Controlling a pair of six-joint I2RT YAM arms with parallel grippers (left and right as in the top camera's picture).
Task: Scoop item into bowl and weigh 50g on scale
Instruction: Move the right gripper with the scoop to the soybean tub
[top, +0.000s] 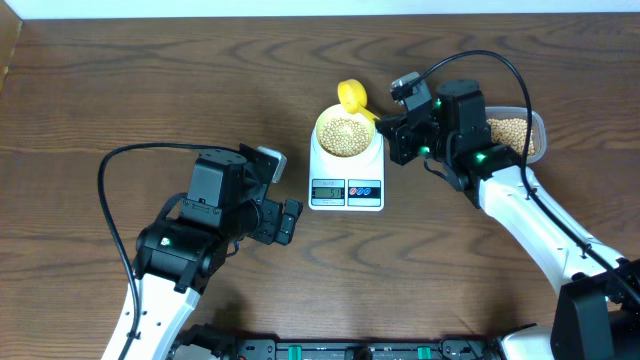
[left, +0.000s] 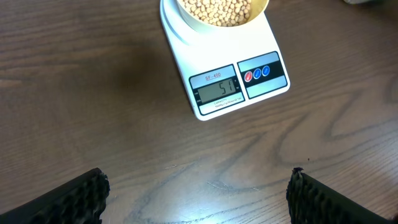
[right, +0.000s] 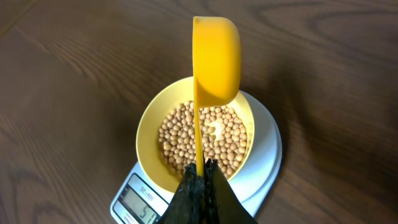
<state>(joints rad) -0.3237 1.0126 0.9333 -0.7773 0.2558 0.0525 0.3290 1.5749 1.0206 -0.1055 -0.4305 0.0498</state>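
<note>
While its dark fingers press tightly together, the right tool (right: 200, 186) pinches the thin handle of a yellow scoop (right: 216, 59). The handle rises edge-on from the grip, and the scoop's cup is turned on its side above the far rim of the bowl (right: 148, 134).

The bowl is small, round, shallow and pale yellow. It sits centred on the round platform end of the scale (right: 264, 162), and its rim reaches nearly to the platform's edge. Inside it lie the beans (right: 186, 140): many tiny round tan-beige grains in a loose, low heap. They cover most of the bottom, with one small patch of yellow showing through near the middle.

The scale is white with rounded corners. It stands toward the far edge of the wooden surface (top: 150, 80), about midway between the left and right edges. Along its near edge are three round buttons and a small grey display (left: 216, 90) that shows the digits 51.

Behind the right arm, toward the right edge, a clear container (top: 537, 128) holds more of the same beans.

The left tool (left: 199, 196) hovers over bare wood near the scale's front left corner. Its ribbed black fingers (left: 78, 199) are spread wide and grip nothing.
</note>
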